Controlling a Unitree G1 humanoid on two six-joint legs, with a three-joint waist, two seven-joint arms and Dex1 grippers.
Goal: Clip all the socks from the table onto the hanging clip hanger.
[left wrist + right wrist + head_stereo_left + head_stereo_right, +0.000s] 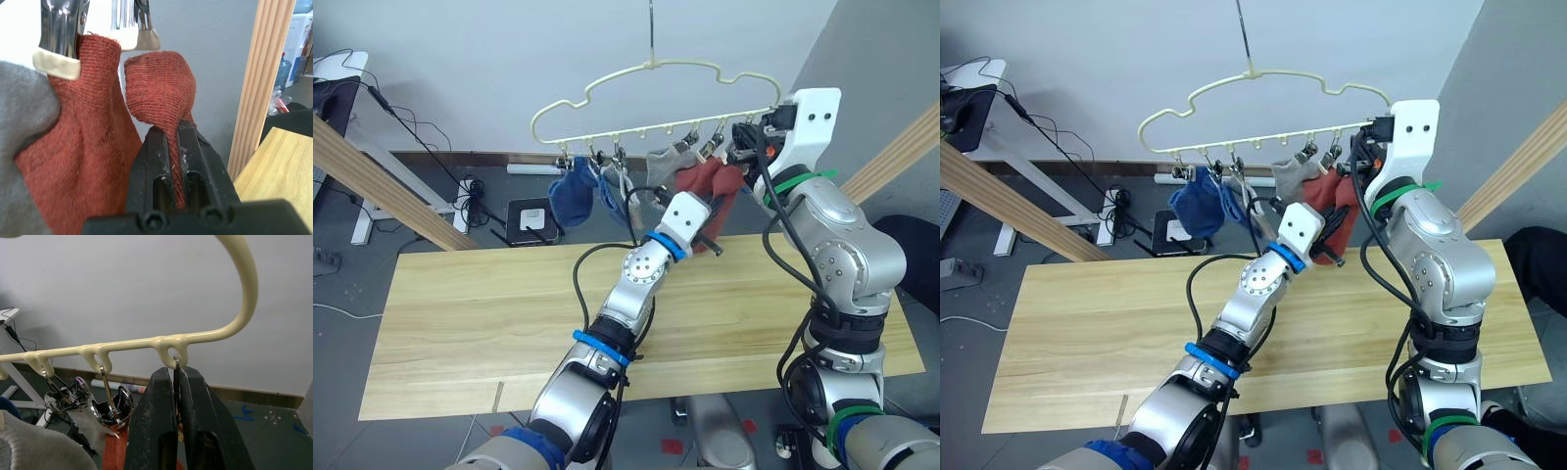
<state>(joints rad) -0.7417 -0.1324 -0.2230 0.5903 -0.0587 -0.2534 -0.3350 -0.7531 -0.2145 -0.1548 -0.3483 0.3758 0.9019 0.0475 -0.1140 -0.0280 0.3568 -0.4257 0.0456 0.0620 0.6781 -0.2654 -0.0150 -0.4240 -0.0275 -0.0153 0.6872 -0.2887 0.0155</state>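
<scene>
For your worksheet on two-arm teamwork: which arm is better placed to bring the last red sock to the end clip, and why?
Left. The left gripper is already shut on the loose red sock, just below the clips. The right gripper is occupied, shut on the end clip of the hanger, so it cannot carry anything.

From my head cameras, the left gripper (712,238) has its fingertips buried against the hanging rust red socks (710,181), so the pinch itself is hidden there. On my left wrist feed, the loose rust red sock (161,93) runs down between the fingers (151,161) and out of sight; the clipped red sock beside it is cut off below, and a grey sock (22,122) is cropped at the edge. On my right wrist feed, the right gripper (177,374) fingers cover the last clip on the clip hanger (146,342), hiding whatever hangs below. The clip hanger's hook is cut off above.
</scene>
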